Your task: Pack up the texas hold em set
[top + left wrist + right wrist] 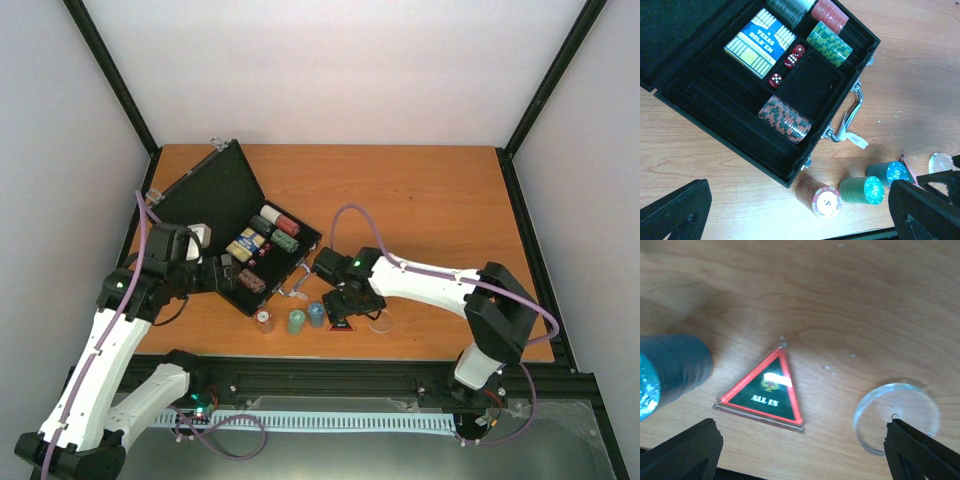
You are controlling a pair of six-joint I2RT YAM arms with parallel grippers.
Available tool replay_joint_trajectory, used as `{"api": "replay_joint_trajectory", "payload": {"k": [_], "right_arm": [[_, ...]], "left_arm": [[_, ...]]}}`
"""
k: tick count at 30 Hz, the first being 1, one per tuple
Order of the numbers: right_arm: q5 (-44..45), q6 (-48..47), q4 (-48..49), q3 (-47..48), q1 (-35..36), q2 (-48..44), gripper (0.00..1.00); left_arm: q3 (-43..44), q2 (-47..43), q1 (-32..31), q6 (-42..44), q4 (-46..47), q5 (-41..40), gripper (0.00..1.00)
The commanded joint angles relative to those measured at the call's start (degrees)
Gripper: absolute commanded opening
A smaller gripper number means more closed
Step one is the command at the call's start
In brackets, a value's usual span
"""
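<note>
The black case (pixel 205 195) lies open at the left and holds chip stacks, a card deck (pixel 760 42) and red dice (pixel 795 56). Its silver handle (pixel 850 117) faces the table front. Three chip stacks stand on the table in front of it: red (pixel 820 197), green (pixel 862 190) and blue (pixel 890 173). My left gripper (pixel 800 220) is open and empty above the case's near edge (pixel 232 272). My right gripper (pixel 805 455) is open and empty, hovering over the black "ALL IN" triangle (pixel 765 390), with the clear disc (pixel 897 415) to its right.
The three loose stacks (pixel 296 321), the triangle (pixel 340 325) and the disc (pixel 381 321) lie in a row near the table's front edge. The raised case lid (pixel 190 190) leans toward the left wall. Black frame posts stand at the table corners.
</note>
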Motion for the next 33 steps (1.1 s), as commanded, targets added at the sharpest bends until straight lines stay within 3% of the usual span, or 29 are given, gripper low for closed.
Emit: {"api": "replay_joint_trajectory", "payload": {"k": [1, 33], "right_arm": [[-1.0, -0.1, 1.1, 1.9, 3.6, 3.2, 0.90], [1.1, 2.6, 10.6, -1.8, 6.1, 10.8, 0.89]], "left_arm": [[-0.5, -0.6, -0.3, -0.1, 0.8, -0.3, 1.00], [-0.7, -3.1, -0.3, 0.1, -2.7, -0.9, 1.00]]}}
